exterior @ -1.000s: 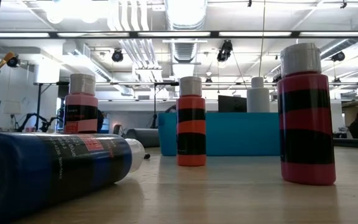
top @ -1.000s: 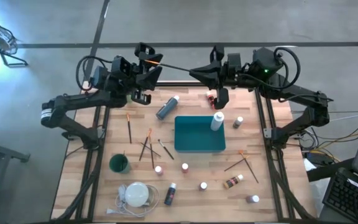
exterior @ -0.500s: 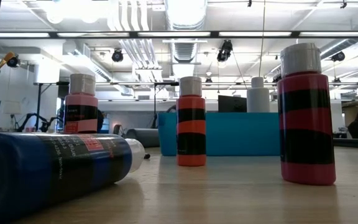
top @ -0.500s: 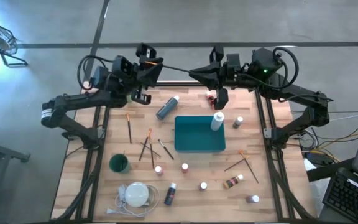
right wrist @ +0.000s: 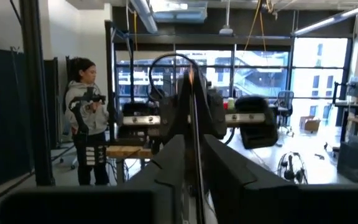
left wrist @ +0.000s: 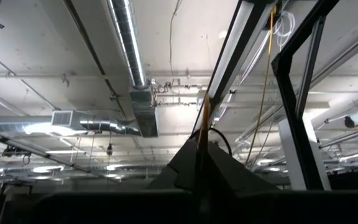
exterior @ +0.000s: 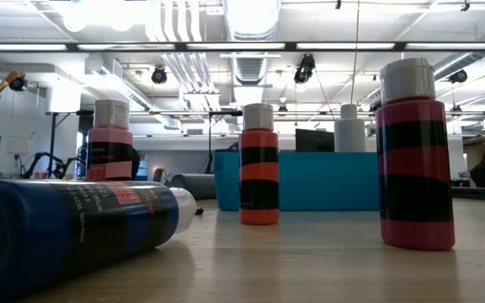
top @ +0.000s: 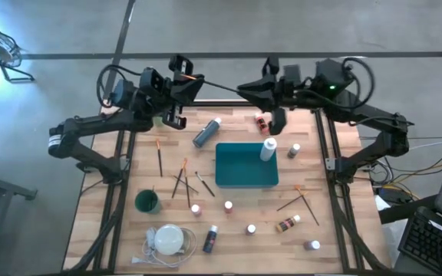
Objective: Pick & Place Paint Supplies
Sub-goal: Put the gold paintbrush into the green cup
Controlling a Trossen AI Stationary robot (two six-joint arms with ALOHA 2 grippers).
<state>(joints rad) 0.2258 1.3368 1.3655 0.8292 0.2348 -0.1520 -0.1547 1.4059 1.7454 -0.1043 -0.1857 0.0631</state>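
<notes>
The left hand (top: 184,78) is raised at the far edge of the desk (top: 321,222), clenched on the orange-handled end of a long thin brush (top: 213,83). The stick runs dark and straight across to the right hand (top: 242,87); whether that one grips it or has let go I cannot tell. Below them on the pale wooden slats a grey-blue bottle (top: 206,133) lies on its side and a small red bottle (top: 262,121) sits just under the right arm. A white bottle (top: 268,149) stands in the far right corner of the teal rectangular tray (top: 225,182). More slim brushes (top: 181,178) lie crossed left of the tray. Up close, a dark blue bottle (exterior: 66,227) lies flat, its label print too small to read.
</notes>
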